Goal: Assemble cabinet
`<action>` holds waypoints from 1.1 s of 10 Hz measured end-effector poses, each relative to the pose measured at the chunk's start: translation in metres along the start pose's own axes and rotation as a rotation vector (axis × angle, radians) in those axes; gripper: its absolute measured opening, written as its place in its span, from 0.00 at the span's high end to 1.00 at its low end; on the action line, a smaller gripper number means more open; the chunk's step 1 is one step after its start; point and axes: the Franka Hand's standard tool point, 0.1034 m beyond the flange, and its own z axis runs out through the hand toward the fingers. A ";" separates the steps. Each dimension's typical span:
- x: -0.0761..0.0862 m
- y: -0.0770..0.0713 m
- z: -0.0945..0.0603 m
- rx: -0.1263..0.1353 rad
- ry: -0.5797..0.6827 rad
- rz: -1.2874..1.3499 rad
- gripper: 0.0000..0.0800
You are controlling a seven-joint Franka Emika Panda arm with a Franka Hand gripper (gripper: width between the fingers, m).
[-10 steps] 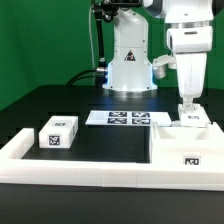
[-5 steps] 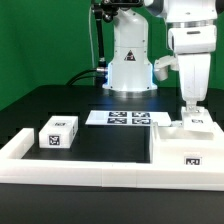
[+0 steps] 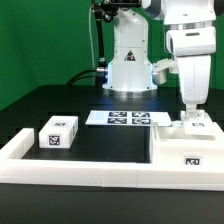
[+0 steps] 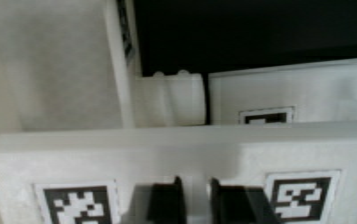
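A large white cabinet body (image 3: 176, 150) with a tag on its front lies at the exterior view's right. A smaller white tagged panel piece (image 3: 198, 123) is held over its back edge. My gripper (image 3: 189, 105) hangs just above that piece with its fingers close together and the piece between them. In the wrist view the gripper (image 4: 193, 205) is over a white block (image 4: 175, 150) with two tags, its dark fingertips (image 4: 164, 204) almost touching. A second small white tagged cabinet block (image 3: 58, 132) sits apart at the exterior view's left.
The marker board (image 3: 125, 118) lies flat in front of the robot base. A long low white rail (image 3: 85, 172) runs along the front and turns back at the left. A rounded white knob (image 4: 178, 95) shows beyond the block in the wrist view.
The gripper has shifted very slightly to the exterior view's right. The parts it isn't holding have not moved.
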 end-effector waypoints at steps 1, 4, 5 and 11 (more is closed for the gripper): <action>0.000 0.000 0.000 0.000 0.000 0.000 0.92; 0.000 0.038 -0.002 -0.024 0.020 0.001 0.92; 0.001 0.051 -0.002 -0.033 0.027 0.008 0.92; 0.003 0.081 -0.002 -0.044 0.033 0.006 0.92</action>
